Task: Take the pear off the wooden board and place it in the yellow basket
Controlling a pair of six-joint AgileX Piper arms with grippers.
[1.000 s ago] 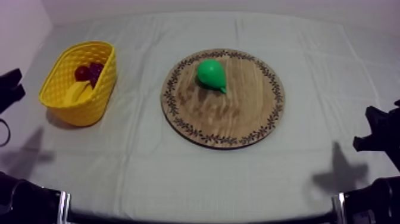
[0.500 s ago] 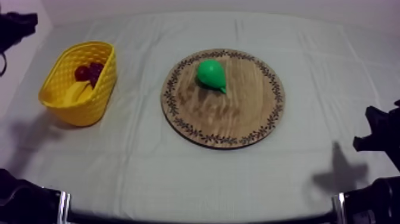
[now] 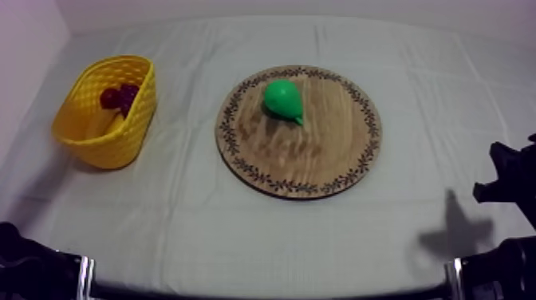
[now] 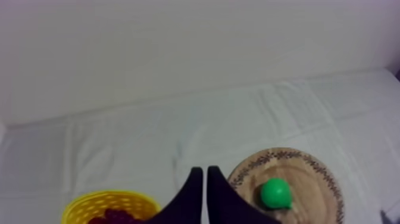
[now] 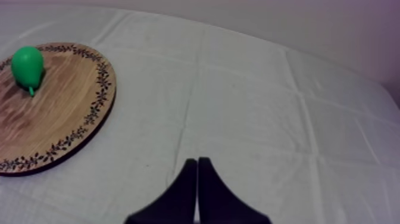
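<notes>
A green pear [image 3: 283,99] lies on the far left part of the round wooden board [image 3: 319,151], its stem toward the board's middle. The yellow basket [image 3: 80,120] stands at the table's left with dark red fruit [image 3: 118,96] inside. My left gripper [image 4: 202,170] is shut on nothing and high above the table; beyond its wedge lie the basket [image 4: 89,205], the board [image 4: 309,179] and the pear [image 4: 276,193]. My right gripper [image 5: 197,162] is shut too, well above bare cloth right of the board [image 5: 59,119] and well away from the pear [image 5: 27,65].
The right arm [image 3: 502,179] is a black shape at the table's right edge. Open cloth [image 3: 183,215] lies between basket and board and along the near side. A pale wall [image 4: 178,53] stands behind the table.
My left arm rose from the table's left edge to the upper left corner of the top view, then passed out of it. Pear, basket and right arm have stayed put.
</notes>
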